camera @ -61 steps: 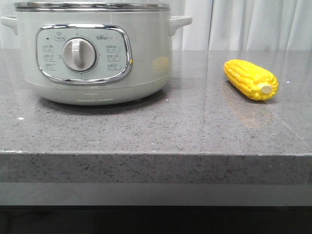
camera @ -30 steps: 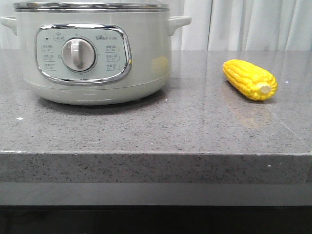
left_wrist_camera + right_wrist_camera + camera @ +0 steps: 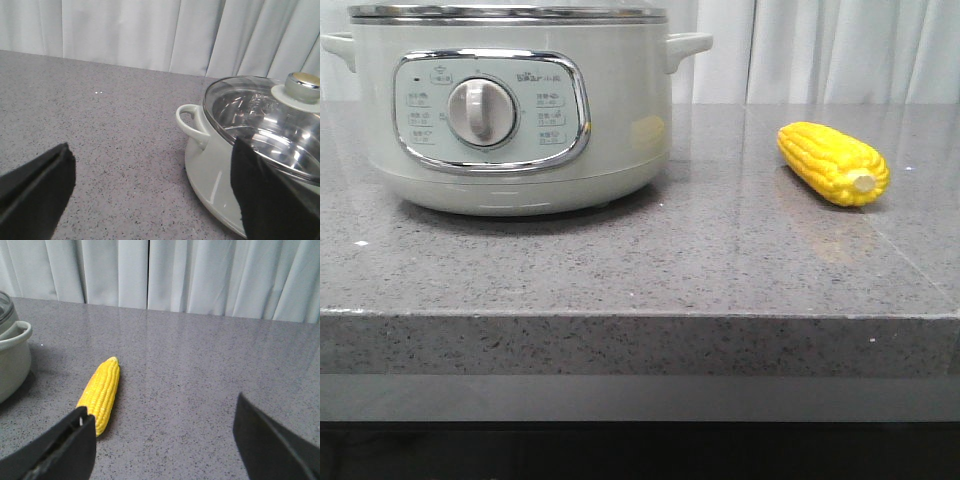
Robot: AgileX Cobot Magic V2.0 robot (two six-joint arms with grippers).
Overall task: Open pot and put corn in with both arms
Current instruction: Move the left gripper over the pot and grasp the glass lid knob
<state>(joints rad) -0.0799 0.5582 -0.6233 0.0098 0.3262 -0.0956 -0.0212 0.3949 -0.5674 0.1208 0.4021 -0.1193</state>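
The pale grey-green pot (image 3: 520,120) stands at the left of the stone counter with its steel-rimmed lid on. The left wrist view shows its glass lid (image 3: 260,120) with a round knob (image 3: 302,85) and one side handle (image 3: 192,120). My left gripper (image 3: 152,190) is open and empty, above the counter beside the pot. The yellow corn (image 3: 833,163) lies on the counter to the right of the pot. In the right wrist view the corn (image 3: 101,390) lies just ahead of one finger (image 3: 65,450). My right gripper (image 3: 165,440) is open and empty.
The grey speckled counter (image 3: 640,260) has its front edge near the camera. White curtains (image 3: 840,50) hang behind it. A pot handle (image 3: 15,335) shows in the right wrist view, apart from the corn.
The front view has shifted very slightly; the pot and corn keep their places on the counter.
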